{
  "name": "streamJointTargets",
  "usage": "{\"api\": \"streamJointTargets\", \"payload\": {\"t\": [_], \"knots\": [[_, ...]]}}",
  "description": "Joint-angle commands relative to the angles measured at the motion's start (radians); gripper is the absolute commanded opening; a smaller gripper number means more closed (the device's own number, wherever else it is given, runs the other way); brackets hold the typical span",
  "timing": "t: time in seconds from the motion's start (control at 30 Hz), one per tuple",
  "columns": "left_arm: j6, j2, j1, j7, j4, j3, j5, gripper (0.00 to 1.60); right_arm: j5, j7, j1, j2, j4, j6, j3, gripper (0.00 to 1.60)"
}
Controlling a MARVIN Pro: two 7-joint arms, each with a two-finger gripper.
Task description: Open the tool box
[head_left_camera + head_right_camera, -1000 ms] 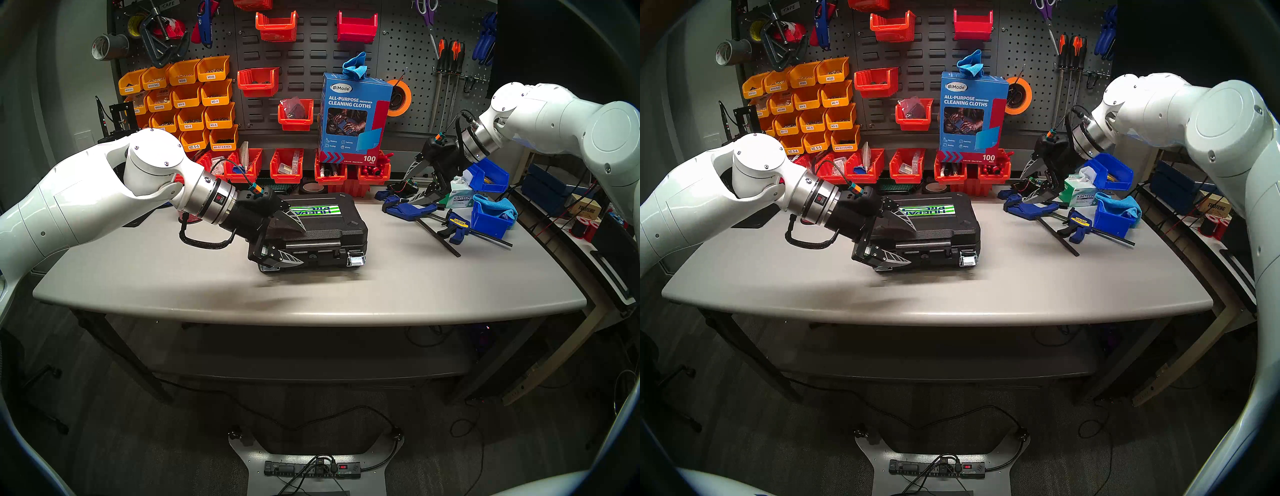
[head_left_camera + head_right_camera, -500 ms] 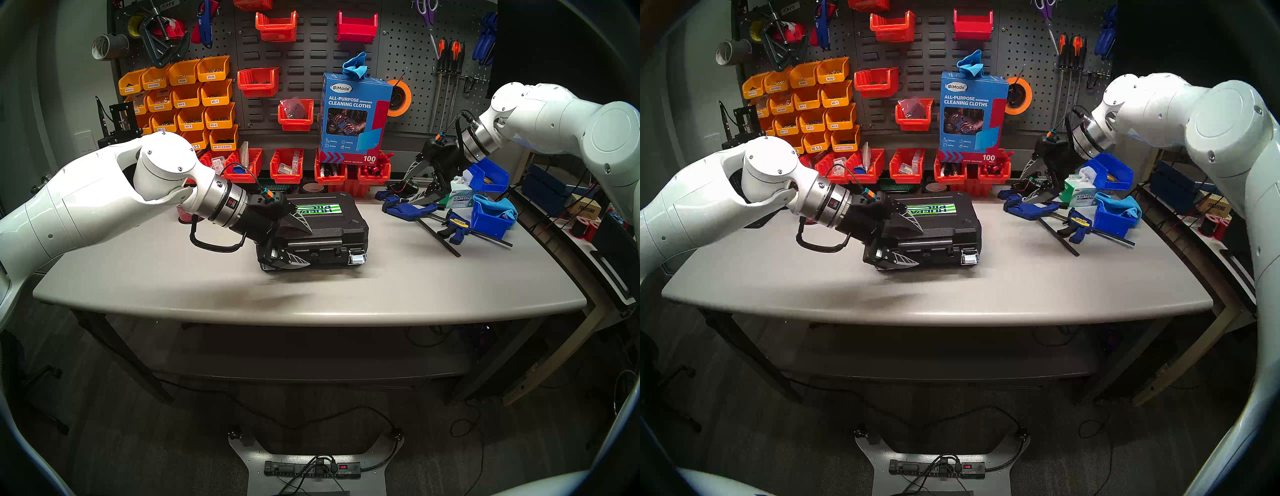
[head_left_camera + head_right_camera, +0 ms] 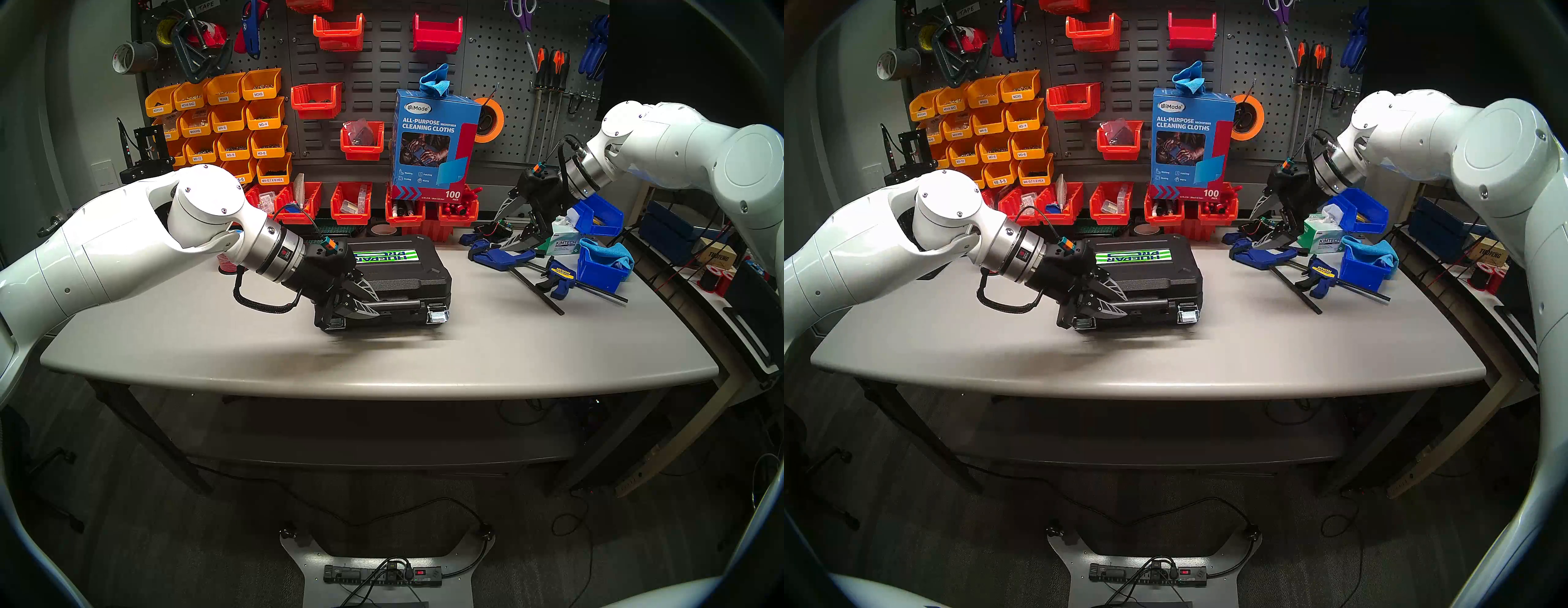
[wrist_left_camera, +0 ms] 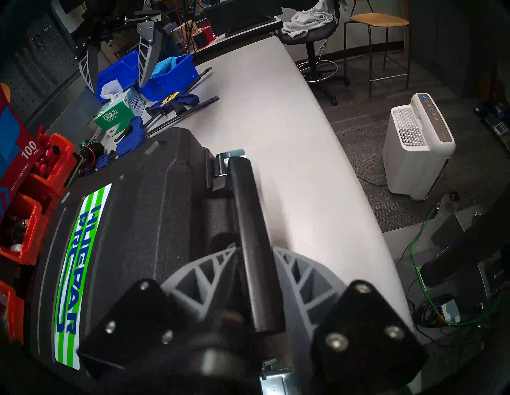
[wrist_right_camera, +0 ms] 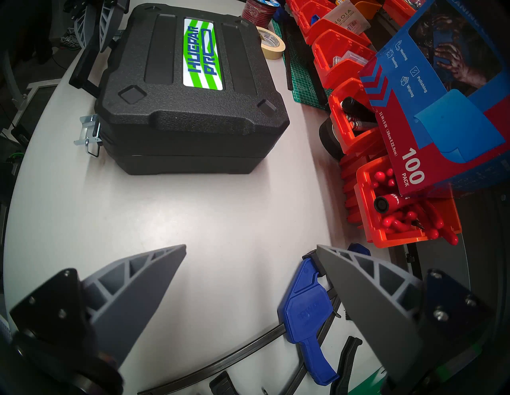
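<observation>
Tool box (image 3: pixel 401 276): black textured hard case, lid down, green-white-blue striped label (image 3: pixel 385 256) on top, lying mid-table (image 3: pixel 530 352), well back from the front edge. I had the left gripper (image 4: pixel 255 273) closed on the black handle (image 4: pixel 252 234) at the front face. Right gripper (image 5: pixel 249 258) hung open over the blue bar clamps (image 3: pixel 526 271), well apart from the case. Bare table ran in front and between case and clamps. The right wrist view showed the right-hand silver latch (image 5: pixel 89 133) flipped outward; the left wrist view alone showed the fingers (image 4: pixel 209 271) either side of the handle.
</observation>
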Motion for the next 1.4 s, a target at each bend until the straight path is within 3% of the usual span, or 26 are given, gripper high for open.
{"api": "streamJointTargets", "payload": {"t": [0.0, 0.4, 1.37], "knots": [[-0.006, -0.012, -0.001, -0.009, 0.015, -0.005, -0.009, 0.0, 0.0, -0.002, 0.014, 0.002, 0.008, 0.002, 0.001, 1.6], [-0.072, -0.021, -0.008, -0.02, 0.041, -0.016, 0.003, 0.0, 0.001, -0.002, 0.014, 0.002, 0.008, 0.002, 0.0, 1.6], [-0.123, -0.021, -0.1, 0.02, 0.166, -0.165, -0.046, 0.0, 0.003, 0.0, 0.012, 0.002, 0.011, 0.001, 0.0, 1.6]]}}
